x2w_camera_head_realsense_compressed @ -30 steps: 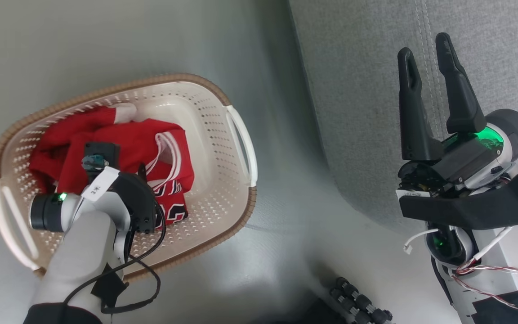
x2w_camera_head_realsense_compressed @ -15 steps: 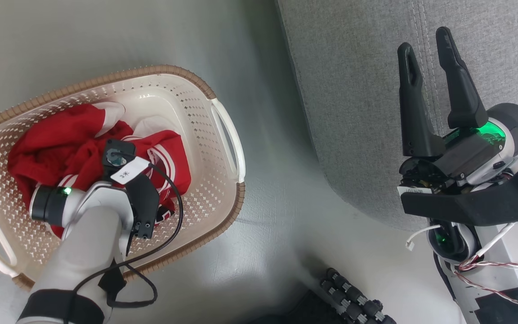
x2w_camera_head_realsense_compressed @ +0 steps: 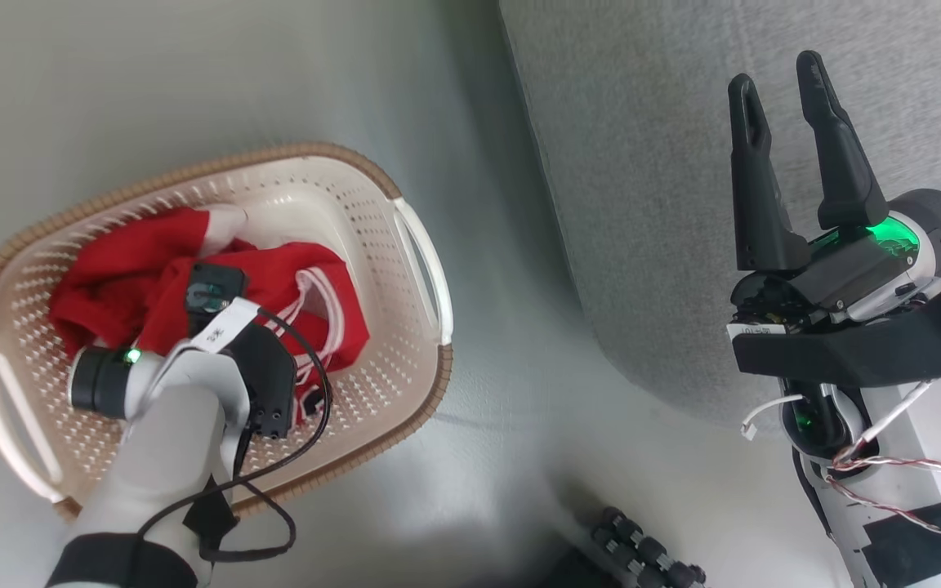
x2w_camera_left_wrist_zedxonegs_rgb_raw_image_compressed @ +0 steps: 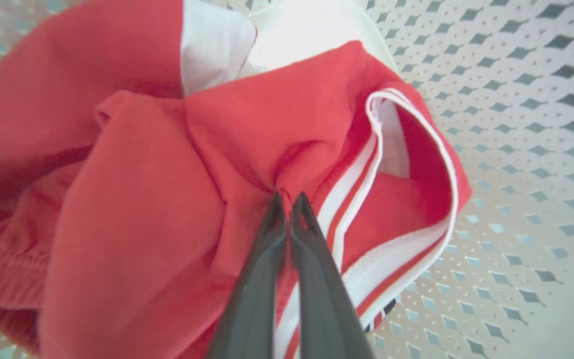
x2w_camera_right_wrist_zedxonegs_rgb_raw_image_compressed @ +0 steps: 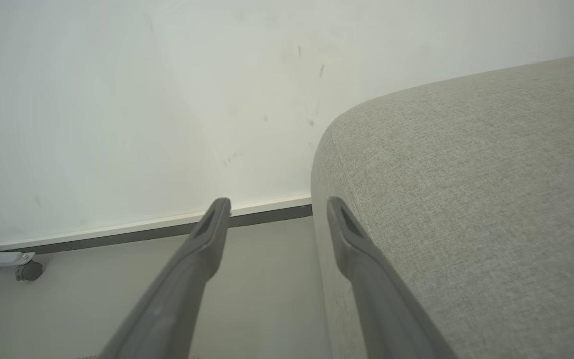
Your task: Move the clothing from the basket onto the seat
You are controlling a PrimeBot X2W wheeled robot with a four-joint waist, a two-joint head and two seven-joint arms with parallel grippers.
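Two grippers here: the left gripper (x2w_camera_left_wrist_zedxonegs_rgb_raw_image_compressed: pixel 288 199) is down in the basket (x2w_camera_head_realsense_compressed: pixel 372 237), fingers pinched tight on a fold of the red clothing (x2w_camera_left_wrist_zedxonegs_rgb_raw_image_compressed: pixel 142 209) beside its striped trim (x2w_camera_left_wrist_zedxonegs_rgb_raw_image_compressed: pixel 339 204). A strip of floor (x2w_camera_head_realsense_compressed: pixel 511 343) comes next, then the grey seat (x2w_camera_head_realsense_compressed: pixel 666 204), with the right gripper (x2w_camera_head_realsense_compressed: pixel 777 72) at its rounded edge, fingers spread wide.

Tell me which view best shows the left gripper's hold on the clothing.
Left wrist view: the left gripper is shut, pinching a fold of the clothing. In the head view, the wrist hides the grip above the basket. The right wrist view faces the seat.
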